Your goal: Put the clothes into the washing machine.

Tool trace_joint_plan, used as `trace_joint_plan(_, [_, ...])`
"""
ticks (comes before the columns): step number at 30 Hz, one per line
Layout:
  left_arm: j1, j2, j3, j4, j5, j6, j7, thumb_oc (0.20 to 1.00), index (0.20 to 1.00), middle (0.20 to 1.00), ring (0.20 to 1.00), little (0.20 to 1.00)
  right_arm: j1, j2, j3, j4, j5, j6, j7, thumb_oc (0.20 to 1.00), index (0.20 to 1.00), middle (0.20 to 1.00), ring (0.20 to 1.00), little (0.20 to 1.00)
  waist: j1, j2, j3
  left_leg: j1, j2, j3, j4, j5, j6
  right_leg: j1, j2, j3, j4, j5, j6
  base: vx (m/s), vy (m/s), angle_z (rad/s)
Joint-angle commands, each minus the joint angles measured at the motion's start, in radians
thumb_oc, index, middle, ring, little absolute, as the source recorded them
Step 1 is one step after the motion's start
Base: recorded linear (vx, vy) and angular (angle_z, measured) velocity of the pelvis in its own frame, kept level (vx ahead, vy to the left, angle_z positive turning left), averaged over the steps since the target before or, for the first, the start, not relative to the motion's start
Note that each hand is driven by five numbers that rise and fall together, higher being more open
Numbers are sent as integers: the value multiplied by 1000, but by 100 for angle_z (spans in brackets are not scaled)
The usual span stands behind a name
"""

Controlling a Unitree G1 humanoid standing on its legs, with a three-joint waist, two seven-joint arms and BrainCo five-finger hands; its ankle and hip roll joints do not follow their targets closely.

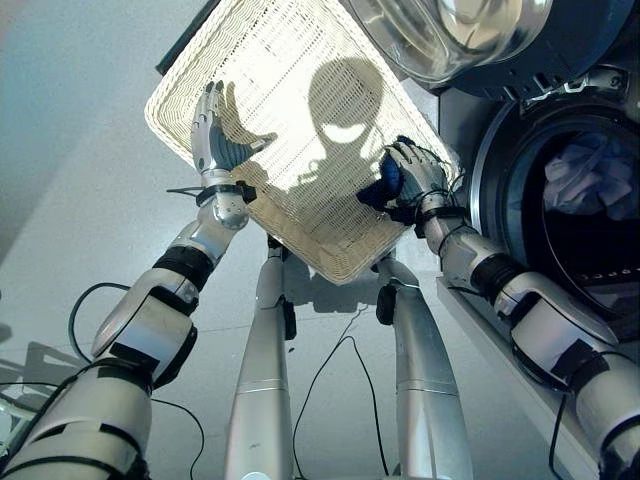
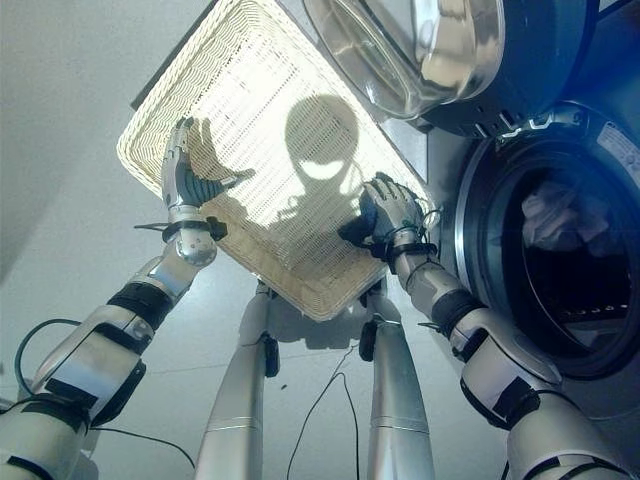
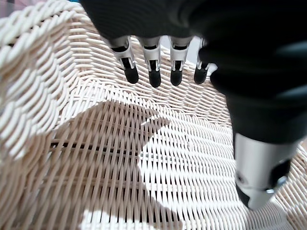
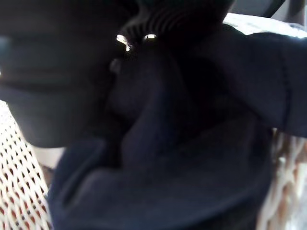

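Right hand: right hand [image 1: 418, 172] rests at the near right rim of the basket, its fingers spread over a dark navy garment [image 1: 385, 186]; in its own wrist view the cloth [image 4: 192, 158] bunches thick against the palm.
Left hand: left hand [image 1: 215, 140] hovers open above the weave near the basket's opposite rim, fingers [image 3: 153, 72] straight, grasping nothing.
Clothes: the navy garment sits bunched under and just left of the right hand, inside the basket at its rim; crumpled as it is, no long axis can be told. More cloth, pale and bluish [image 1: 585, 175], lies inside the drum, to the right of the right hand and beyond it.
Basket: white wicker basket [image 1: 300, 60], rectangular, set between the two hands; its long axis runs away from the hands, slanting from the near right corner to the far left.
Washing machine: washing machine [image 2: 510, 150] stands just right of the right hand, round opening facing the robot, door [image 1: 450, 35] swung open above the basket's far right corner.
Writing: a small label [image 2: 622, 150] sits on the machine's front; its print cannot be read.
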Motion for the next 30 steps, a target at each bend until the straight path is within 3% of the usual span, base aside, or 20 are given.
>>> trace_joint_plan(1, [-57, -26, 27, 43, -15, -46, 33, 1000, 1000, 1000, 1000, 1000, 24, -24, 41, 61, -37, 16, 38, 1000, 1000, 1000, 1000, 1000, -25, 50, -11, -42, -56, 19, 128, -109, -7, 82, 57, -30, -262, 166, 99, 0, 0, 0])
trace_joint_plan(7, [-50, -25, 31, 47, -9, -59, 34, 1000, 1000, 1000, 1000, 1000, 33, -18, 42, 94, -59, 35, 55, 1000, 1000, 1000, 1000, 1000, -25, 51, -11, -40, -54, 20, 122, -106, -7, 83, 59, -30, -267, 169, 98, 0, 0, 0])
trace_joint_plan(8, [-51, -25, 30, 47, -11, -61, 35, 1000, 1000, 1000, 1000, 1000, 34, -15, 44, 103, -70, 37, 57, 749, 749, 749, 749, 749, -25, 53, -11, -41, -55, 19, 121, -105, -7, 82, 60, -28, -268, 170, 97, 0, 0, 0])
trace_joint_plan(9, [-49, -29, 31, 48, -10, -63, 39, 1000, 1000, 1000, 1000, 1000, 36, -12, 43, 113, -86, 34, 57, 253, 253, 253, 253, 253, -25, 55, -11, -43, -55, 19, 125, -104, -6, 80, 60, -26, -265, 170, 97, 2, 31, 1])
trace_joint_plan(10, [-49, -30, 32, 50, -9, -66, 41, 1000, 1000, 1000, 1000, 1000, 37, -10, 42, 120, -96, 33, 57, 200, 200, 200, 200, 200, -25, 55, -11, -43, -54, 20, 125, -104, -6, 80, 60, -25, -265, 170, 97, 0, 0, 0])
trace_joint_plan(26, [-61, -38, 38, 54, -14, -70, 40, 1000, 1000, 1000, 1000, 1000, 30, 0, 37, 155, -116, 32, 43, 200, 200, 200, 200, 200, -24, 53, -11, -35, -54, 19, 115, -97, -5, 86, 60, -25, -273, 181, 99, 0, 0, 0])
trace_joint_plan(29, [-58, -41, 39, 50, -17, -68, 42, 1000, 1000, 1000, 1000, 1000, 33, -2, 33, 153, -73, 21, 28, 200, 200, 200, 200, 200, -23, 53, -11, -34, -53, 19, 114, -96, -4, 86, 60, -26, -272, 182, 98, 0, 0, 0])
trace_joint_plan(30, [-55, -43, 38, 41, -21, -61, 42, 1000, 1000, 1000, 1000, 1000, 38, -6, 16, 142, 59, -2, 5, 200, 200, 200, 200, 200, -24, 54, -11, -35, -52, 19, 114, -94, -3, 85, 59, -27, -269, 183, 98, 0, 0, 0])
